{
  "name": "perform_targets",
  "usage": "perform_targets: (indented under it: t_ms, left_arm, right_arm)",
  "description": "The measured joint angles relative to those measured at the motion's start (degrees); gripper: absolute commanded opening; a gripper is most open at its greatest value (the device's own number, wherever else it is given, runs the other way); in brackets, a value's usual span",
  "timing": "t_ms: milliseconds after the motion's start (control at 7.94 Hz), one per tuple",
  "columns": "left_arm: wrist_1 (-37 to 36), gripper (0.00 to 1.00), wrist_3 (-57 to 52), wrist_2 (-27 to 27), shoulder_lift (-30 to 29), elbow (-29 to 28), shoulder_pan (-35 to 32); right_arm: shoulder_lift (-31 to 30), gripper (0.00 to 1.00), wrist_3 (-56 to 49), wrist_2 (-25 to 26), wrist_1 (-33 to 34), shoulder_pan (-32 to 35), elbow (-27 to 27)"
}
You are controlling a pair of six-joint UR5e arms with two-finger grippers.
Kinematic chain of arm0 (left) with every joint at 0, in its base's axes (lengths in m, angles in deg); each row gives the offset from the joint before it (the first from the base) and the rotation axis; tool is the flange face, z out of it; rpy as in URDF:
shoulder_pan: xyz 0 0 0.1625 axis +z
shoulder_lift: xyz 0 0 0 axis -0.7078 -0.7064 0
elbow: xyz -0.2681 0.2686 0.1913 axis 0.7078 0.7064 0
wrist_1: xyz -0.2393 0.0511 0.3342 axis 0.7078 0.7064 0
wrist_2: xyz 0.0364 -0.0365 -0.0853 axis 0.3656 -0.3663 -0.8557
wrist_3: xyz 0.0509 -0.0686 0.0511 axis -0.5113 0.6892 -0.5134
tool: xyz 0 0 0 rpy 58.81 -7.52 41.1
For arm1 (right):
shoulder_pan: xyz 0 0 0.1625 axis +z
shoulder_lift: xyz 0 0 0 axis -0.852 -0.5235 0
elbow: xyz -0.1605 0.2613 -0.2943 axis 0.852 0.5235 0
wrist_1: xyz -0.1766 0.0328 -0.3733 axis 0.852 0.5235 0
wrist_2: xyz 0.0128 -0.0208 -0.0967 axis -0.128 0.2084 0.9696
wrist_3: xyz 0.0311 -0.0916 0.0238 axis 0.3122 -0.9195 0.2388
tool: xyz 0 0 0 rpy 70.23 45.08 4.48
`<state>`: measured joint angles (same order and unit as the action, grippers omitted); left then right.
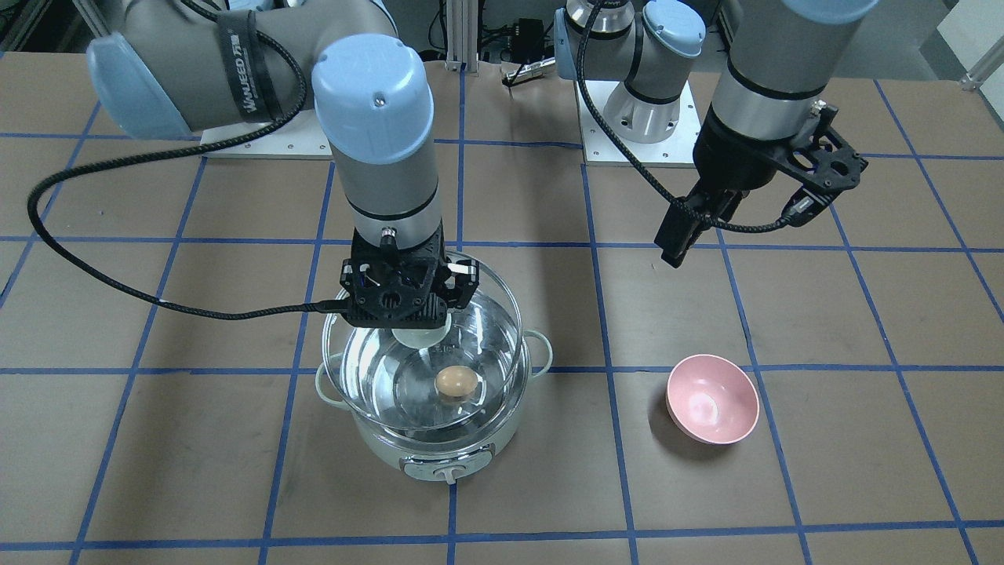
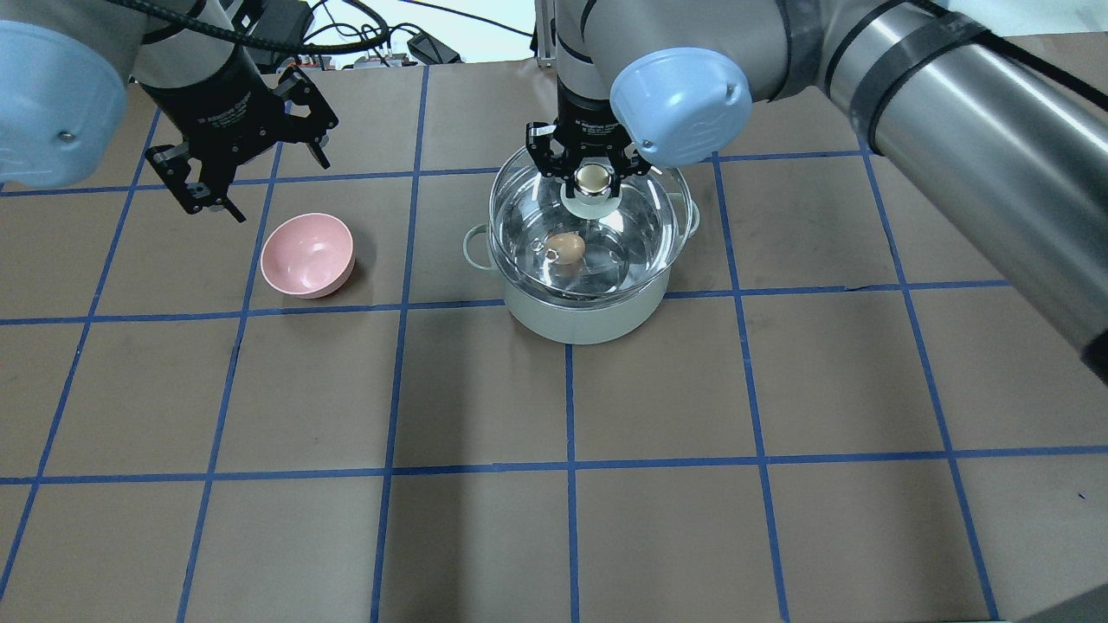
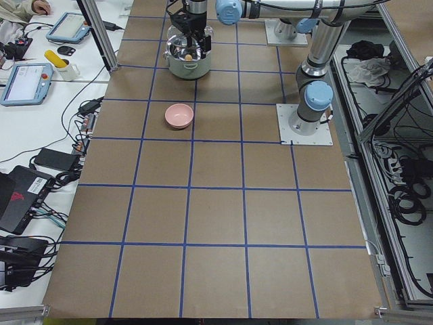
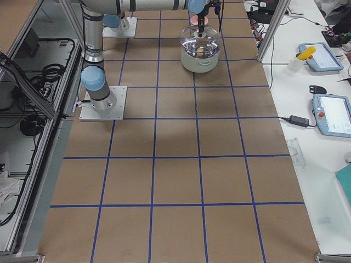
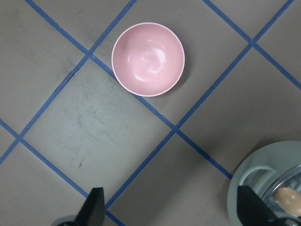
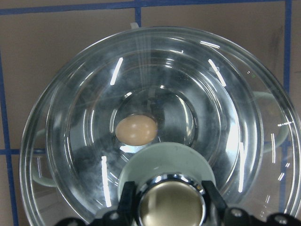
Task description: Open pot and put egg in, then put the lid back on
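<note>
Overhead exterior is showing the table, covered in brown paper and crossed by blue tape lines, with both arms reaching over its far half. The right arm is stretching in across the view and pointing its wrist straight down over the pot, which is sitting upright on the table with its control knob facing away from the robot. The left arm is hanging off to the other side, well apart from the pot. The lid is hovering level over the pot's opening and covering most of it – whether its rim is touching the pot's edge cannot be told. The right gripper is pinching the lid's knob from both sides. The pink bowl is resting near the pot, on the left arm's side, and the left gripper is floating above and just beyond it with its fingers spread and nothing between them. The egg is lying on the pot's steel bottom – showing through the glass, a little off centre.
</note>
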<state>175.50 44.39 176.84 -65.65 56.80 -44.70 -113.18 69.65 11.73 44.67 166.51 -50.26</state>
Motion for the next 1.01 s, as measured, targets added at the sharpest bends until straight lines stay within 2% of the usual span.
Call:
perform_targets:
  t_ms: [504,1007]
  left_arm:
    - [5.17,1.00,-18.66,-4.23,4.13,-0.08,0.24]
    - [8.03,1.00,-27.27,-6.23,5.68,-0.09,0.34]
  right_arm:
    - [3.09,0.00,0.01,0.62,2.57,0.79,-0.28]
    - [3.78,0.00,0.03,0.96,2.68,0.82,-0.44]
